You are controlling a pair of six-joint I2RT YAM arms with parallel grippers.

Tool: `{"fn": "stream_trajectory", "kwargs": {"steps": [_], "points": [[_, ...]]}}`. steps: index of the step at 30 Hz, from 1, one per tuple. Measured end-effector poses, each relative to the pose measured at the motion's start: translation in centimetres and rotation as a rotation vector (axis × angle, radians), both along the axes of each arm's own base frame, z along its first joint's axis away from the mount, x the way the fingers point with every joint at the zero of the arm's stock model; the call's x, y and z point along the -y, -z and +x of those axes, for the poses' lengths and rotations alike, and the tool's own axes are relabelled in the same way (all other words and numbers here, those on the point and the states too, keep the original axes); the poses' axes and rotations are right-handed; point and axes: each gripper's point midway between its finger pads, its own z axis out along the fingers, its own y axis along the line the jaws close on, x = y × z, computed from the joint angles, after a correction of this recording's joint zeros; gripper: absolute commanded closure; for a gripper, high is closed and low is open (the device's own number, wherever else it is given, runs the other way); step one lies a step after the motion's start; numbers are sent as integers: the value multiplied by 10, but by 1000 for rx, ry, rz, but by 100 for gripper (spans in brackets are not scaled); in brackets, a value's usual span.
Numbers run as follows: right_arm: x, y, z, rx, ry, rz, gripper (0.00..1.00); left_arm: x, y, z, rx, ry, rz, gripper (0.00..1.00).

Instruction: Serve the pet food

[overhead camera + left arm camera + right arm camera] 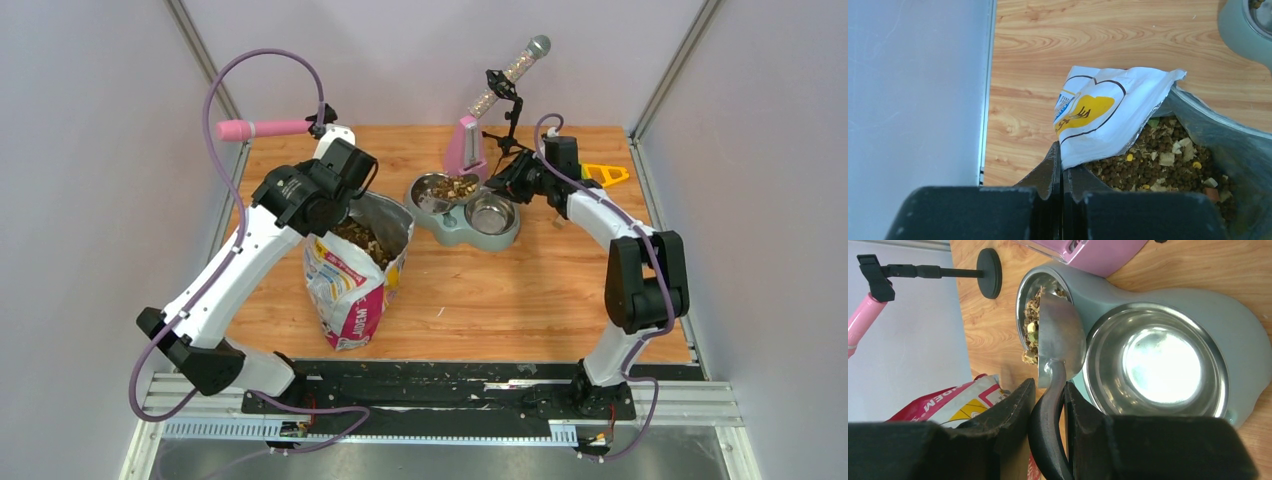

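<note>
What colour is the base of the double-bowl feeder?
The feeder base is pale grey-green; it shows best in the right wrist view.

top: above-behind me, looking down, far | my left wrist: close on bag mouth | my right wrist: close on feeder, seemingly rolled sideways | shared: feeder, bag

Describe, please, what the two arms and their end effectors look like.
The left arm and the right arm have white links with black joints and bases. A purple cable loops along each. The left end effector and the right end effector have matte black, wedge-shaped fingers. No markings are visible.
</note>
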Motion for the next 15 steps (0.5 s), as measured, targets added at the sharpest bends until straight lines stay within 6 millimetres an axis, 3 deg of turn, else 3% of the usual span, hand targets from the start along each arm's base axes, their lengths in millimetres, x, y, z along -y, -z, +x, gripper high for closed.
{"fn": "stream_trajectory", "kwargs": {"steps": [15], "points": [[-9,-2,13,5,12,-93,100,1,2,-3,73,57,-57,100]]}}
